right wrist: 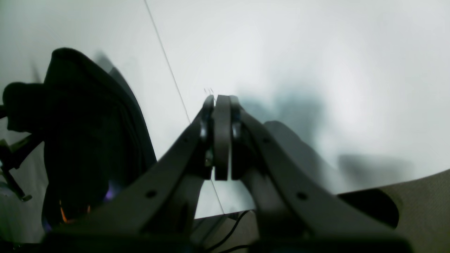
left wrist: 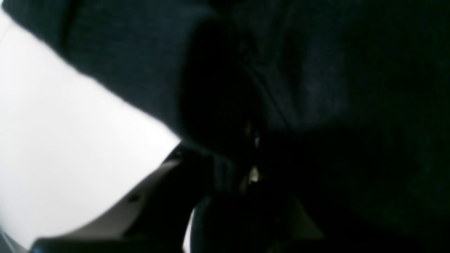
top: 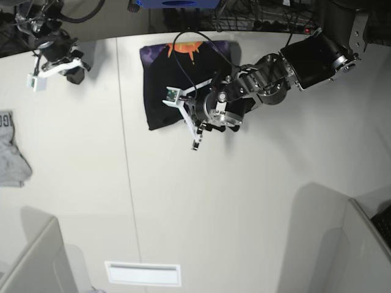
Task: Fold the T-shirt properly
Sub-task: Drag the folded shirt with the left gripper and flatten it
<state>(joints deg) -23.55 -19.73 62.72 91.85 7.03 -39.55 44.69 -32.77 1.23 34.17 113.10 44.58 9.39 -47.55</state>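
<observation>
The black T-shirt (top: pixel 165 85) lies folded into a rough square at the table's far middle, its purple and orange print along the far edge. My left gripper (top: pixel 197 137) reaches in from the right over the shirt's near right corner. In the left wrist view dark T-shirt fabric (left wrist: pixel 316 88) fills most of the frame and runs in between the fingers (left wrist: pixel 140 200), so the left gripper (left wrist: pixel 225 165) looks shut on it. My right gripper (right wrist: pixel 222 102) is shut on nothing, parked at the far left (top: pixel 58 61). From there the T-shirt (right wrist: pixel 88 140) shows as a dark heap.
A small light-grey garment (top: pixel 11 152) lies at the table's left edge. A white strip (top: pixel 143 273) sits near the front edge. Grey partition panels stand at the front left (top: pixel 36 262) and front right (top: pixel 360 244). Cables and equipment line the back.
</observation>
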